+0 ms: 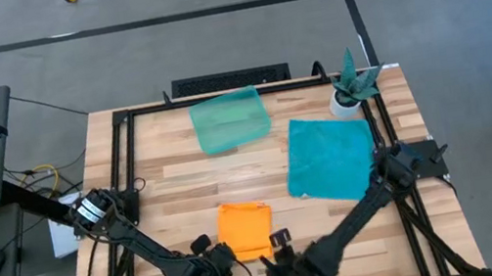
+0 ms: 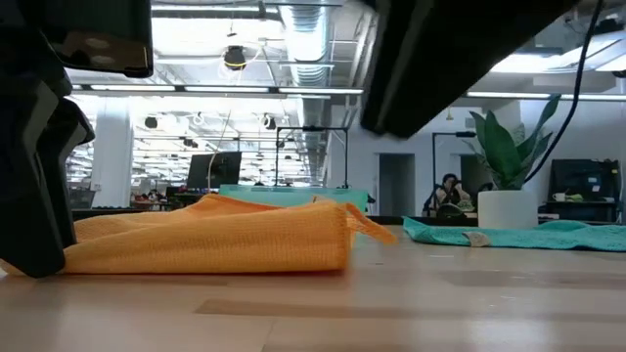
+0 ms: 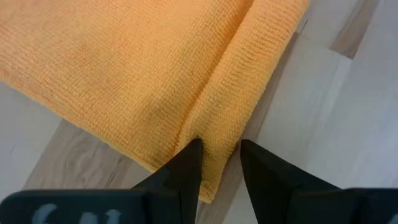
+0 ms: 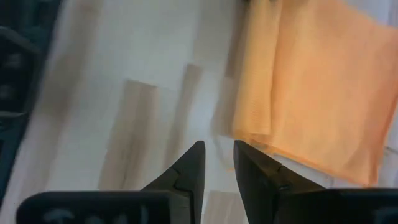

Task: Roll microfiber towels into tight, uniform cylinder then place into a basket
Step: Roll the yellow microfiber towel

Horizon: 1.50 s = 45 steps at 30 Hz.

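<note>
The orange towel (image 1: 245, 227) lies folded flat near the table's front edge, with a doubled-over strip along one side (image 3: 249, 68). My left gripper (image 3: 219, 144) is part open around that strip at the towel's near left corner (image 1: 225, 256). My right gripper (image 4: 217, 146) hovers above bare wood just off the towel's near right corner (image 1: 278, 247); a narrow gap shows between its fingers, with nothing in it. The teal towel (image 1: 330, 156) lies spread flat at the right. The pale-green basket (image 1: 230, 119) sits on the table at the far middle. My left gripper has the orange towel's doubled-over edge strip (image 3: 217, 127) between its two fingers, close to the strip's near end. The fingers slant down from the near side, one on each side of the raised fold. The towel rests on the table, slack.
A small white pot with a green plant (image 1: 350, 92) stands at the far right, beside the teal towel. A black frame (image 1: 127, 167) runs round the table. Bare wood lies between the orange towel and the basket (image 1: 184, 182).
</note>
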Each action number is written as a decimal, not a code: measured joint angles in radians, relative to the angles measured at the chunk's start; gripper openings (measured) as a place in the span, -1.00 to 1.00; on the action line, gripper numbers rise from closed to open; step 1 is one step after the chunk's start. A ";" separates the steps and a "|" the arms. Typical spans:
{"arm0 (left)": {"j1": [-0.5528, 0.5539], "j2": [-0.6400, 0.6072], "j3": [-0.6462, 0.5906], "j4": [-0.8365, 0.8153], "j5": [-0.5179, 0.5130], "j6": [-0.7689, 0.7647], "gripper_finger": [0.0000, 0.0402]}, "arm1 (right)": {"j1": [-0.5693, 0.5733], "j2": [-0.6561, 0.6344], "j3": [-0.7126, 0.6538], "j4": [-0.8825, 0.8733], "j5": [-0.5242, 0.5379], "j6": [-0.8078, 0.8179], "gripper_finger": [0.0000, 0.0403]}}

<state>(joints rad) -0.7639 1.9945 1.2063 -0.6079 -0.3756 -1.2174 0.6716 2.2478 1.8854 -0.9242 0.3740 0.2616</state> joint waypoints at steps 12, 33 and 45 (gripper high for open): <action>0.016 -0.001 0.000 0.003 0.014 0.000 -0.46 | 0.036 -0.001 -0.091 0.200 0.159 -0.164 -0.47; 0.017 -0.001 0.000 0.002 0.012 0.005 -0.46 | -0.061 -0.002 -0.203 0.391 0.047 -0.217 -0.47; 0.017 -0.001 0.000 0.002 0.008 0.008 -0.46 | -0.084 -0.002 -0.210 0.468 0.004 -0.157 -0.46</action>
<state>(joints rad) -0.7467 1.9938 1.2068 -0.6060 -0.3674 -1.2098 0.5873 2.2459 1.6752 -0.4560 0.3779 0.1047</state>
